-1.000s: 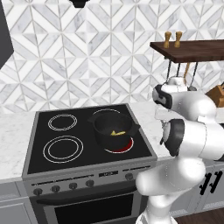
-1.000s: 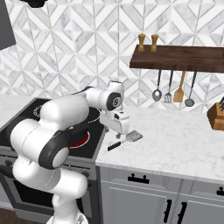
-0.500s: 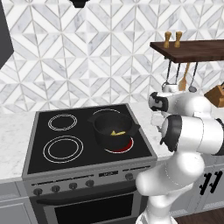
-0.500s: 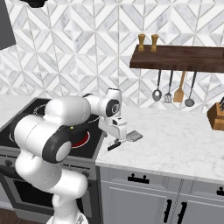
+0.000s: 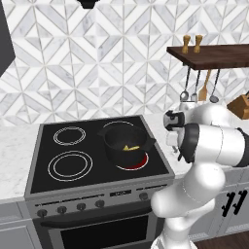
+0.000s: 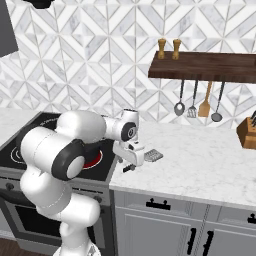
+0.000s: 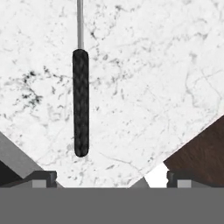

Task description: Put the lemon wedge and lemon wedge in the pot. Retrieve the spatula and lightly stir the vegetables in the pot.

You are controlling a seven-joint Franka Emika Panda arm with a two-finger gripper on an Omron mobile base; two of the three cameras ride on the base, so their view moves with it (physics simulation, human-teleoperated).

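The dark pot stands on the stove's right front burner with small yellow lemon wedges inside it. The spatula lies flat on the marble counter just right of the stove. Its black handle runs into a thin metal shaft. My gripper hangs low over the handle end, pointing down at the counter. In the hand view the gripper is open, its fingertips spread wide, and the handle lies between them, left of centre, untouched.
The black stove has a glowing red burner under the pot. A wooden shelf holds two shakers, with utensils hanging below it. A knife block stands at the far right. The counter's front edge is close below the hand.
The hand has come down and slightly left towards the counter, closer over the spatula's handle. The pot and the spatula have not moved.
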